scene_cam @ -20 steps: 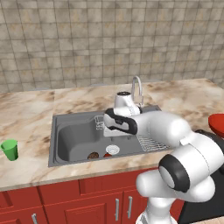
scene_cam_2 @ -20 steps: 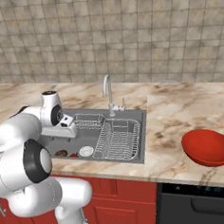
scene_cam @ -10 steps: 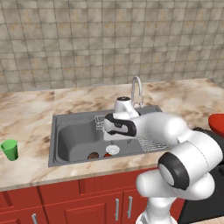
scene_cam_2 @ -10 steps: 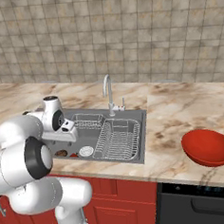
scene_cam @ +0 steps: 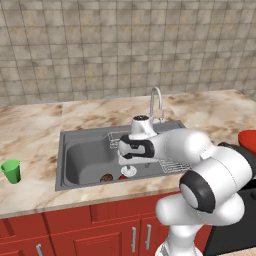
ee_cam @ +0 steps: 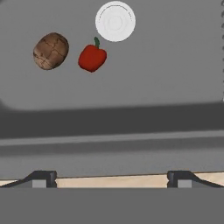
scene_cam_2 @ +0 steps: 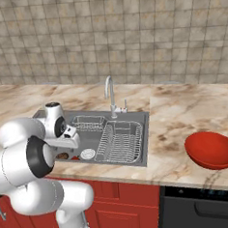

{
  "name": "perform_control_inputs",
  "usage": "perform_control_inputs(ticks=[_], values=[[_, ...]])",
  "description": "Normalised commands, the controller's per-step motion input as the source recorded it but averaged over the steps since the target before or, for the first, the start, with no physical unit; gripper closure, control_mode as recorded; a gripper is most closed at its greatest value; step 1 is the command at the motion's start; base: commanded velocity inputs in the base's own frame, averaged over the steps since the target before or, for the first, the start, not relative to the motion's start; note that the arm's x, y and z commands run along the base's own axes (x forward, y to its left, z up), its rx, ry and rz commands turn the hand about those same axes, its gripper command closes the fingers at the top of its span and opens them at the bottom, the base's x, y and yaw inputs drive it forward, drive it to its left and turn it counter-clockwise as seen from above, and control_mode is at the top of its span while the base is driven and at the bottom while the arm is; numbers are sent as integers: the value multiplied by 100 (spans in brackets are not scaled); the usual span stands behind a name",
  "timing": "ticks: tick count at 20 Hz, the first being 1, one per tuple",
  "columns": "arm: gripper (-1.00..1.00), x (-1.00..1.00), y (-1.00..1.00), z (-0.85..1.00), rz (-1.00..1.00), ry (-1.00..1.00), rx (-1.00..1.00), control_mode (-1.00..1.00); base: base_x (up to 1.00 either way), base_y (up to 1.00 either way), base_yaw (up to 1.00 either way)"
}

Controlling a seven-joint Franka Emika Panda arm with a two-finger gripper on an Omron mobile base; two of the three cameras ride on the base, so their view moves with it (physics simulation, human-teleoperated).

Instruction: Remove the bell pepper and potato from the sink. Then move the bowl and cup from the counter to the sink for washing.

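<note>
One arm is reaching over the sink [scene_cam: 75,155], its gripper [ee_cam: 111,178] hanging above the basin's front part with the jaws standing wide apart and nothing between them. Two dark fingertips [ee_cam: 41,178] are showing at the bottom of the hand view.

In the basin, two vegetables are lying on the grey floor:
- one potato [ee_cam: 51,50], brown and mottled, sitting just beside the pepper but not touching it;
- one bell pepper [ee_cam: 92,57], red with a green stem, lying between the potato and the one round drain [ee_cam: 115,21].
Both are also showing low in the basin from the left base view, potato [scene_cam: 106,177] and pepper [scene_cam: 123,177] near the front wall.

One curved faucet [scene_cam_2: 109,94] is standing behind the sink. Wire racks [scene_cam_2: 120,142] are filling the sink's right part.

On the counter [scene_cam_2: 183,110]: one green cup [scene_cam: 11,171] is standing upright left of the sink, well apart from it; one red bowl [scene_cam_2: 212,149] is sitting right of the sink, near the front edge.
</note>
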Motion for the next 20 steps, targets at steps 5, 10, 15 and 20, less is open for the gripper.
perform_control_inputs(ticks=[5, 10, 15, 20], values=[[-100, 0, 0, -18, 0, 0, 0, -100, 0, 0, 0], [-100, 0, 0, -17, 0, 0, 0, -100, 0, 0, 0], [-100, 0, 1, -15, 0, 0, 0, -100, 0, 0, 0], [-100, -1, 0, -13, 0, 1, 0, -100, 0, 0, 0]])
